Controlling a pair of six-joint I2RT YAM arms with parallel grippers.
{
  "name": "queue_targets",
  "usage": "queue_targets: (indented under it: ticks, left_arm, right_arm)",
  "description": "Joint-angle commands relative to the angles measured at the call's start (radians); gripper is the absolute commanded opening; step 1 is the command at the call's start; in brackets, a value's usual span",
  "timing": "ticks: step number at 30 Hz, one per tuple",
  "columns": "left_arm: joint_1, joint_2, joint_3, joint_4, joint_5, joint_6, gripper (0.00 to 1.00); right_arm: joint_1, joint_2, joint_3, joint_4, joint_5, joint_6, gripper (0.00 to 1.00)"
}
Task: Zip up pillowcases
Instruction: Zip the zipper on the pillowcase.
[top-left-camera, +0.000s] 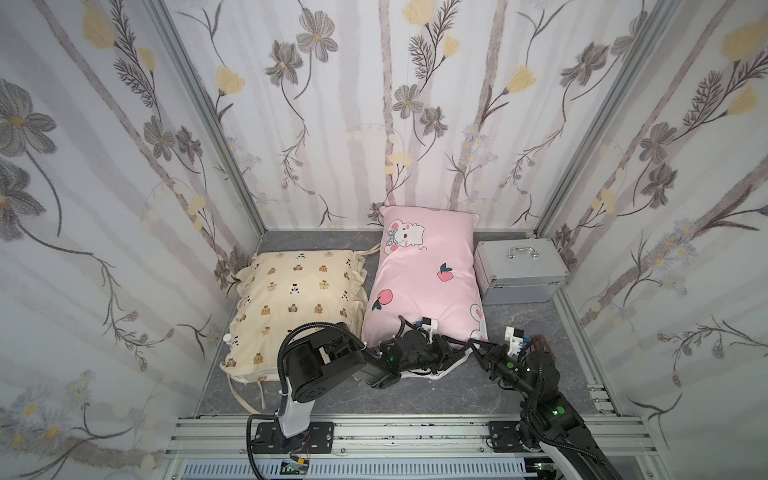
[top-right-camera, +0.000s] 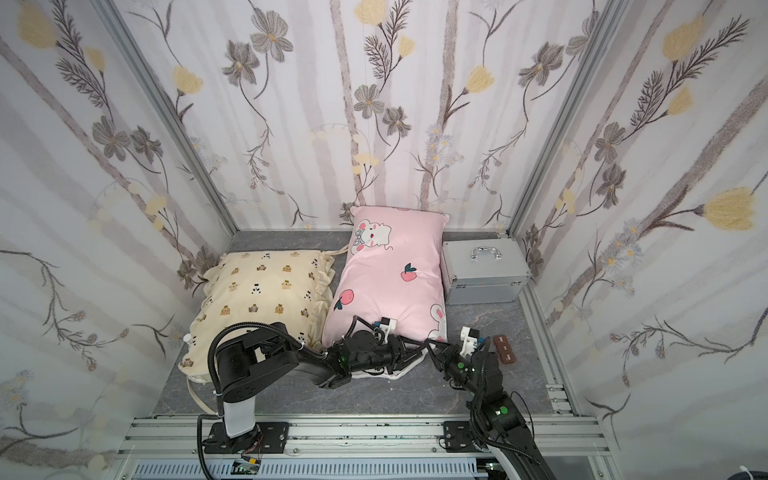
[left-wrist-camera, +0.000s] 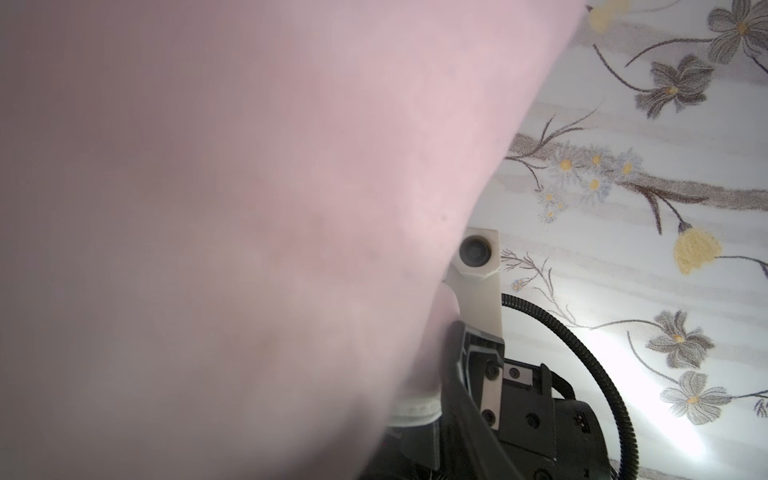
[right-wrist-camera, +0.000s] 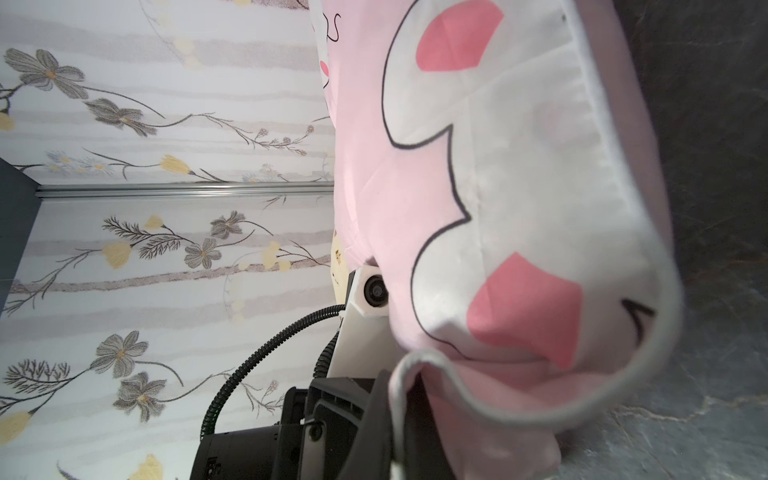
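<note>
On the grey marbled table (top-left-camera: 436, 395), walled by flowered panels (top-left-camera: 332, 124), the pink pillow (top-left-camera: 424, 274) lies lengthwise from the back wall toward the arms. The shorter cream pillow (top-left-camera: 291, 299) touches its left side and the silver case (top-left-camera: 519, 270) stands just beside its right. Both arms meet at the pink pillow's near end: the left gripper (top-left-camera: 451, 352) sits at the piped hem, partly open, and the right gripper (top-left-camera: 478, 347) is clenched on the near right corner. A small brown block (top-right-camera: 505, 349) lies beside the right arm.
</note>
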Motion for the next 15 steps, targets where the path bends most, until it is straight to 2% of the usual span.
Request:
queue_targets:
  ticks: [1,9,15]
  left_arm:
    - [0.003,0.012,-0.006,0.02,-0.026,-0.051,0.38]
    - [0.003,0.047,-0.016,0.107,-0.036,-0.079,0.4]
    - [0.002,0.043,-0.017,0.173,-0.048,-0.091,0.39]
  right_arm:
    - [0.003,-0.026,-0.052,-0.076,-0.022,0.032,0.0]
    - [0.002,-0.168,-0.094,-0.071,-0.008,0.137,0.0]
    - [0.001,-0.191,-0.138,-0.033,-0.016,0.198,0.0]
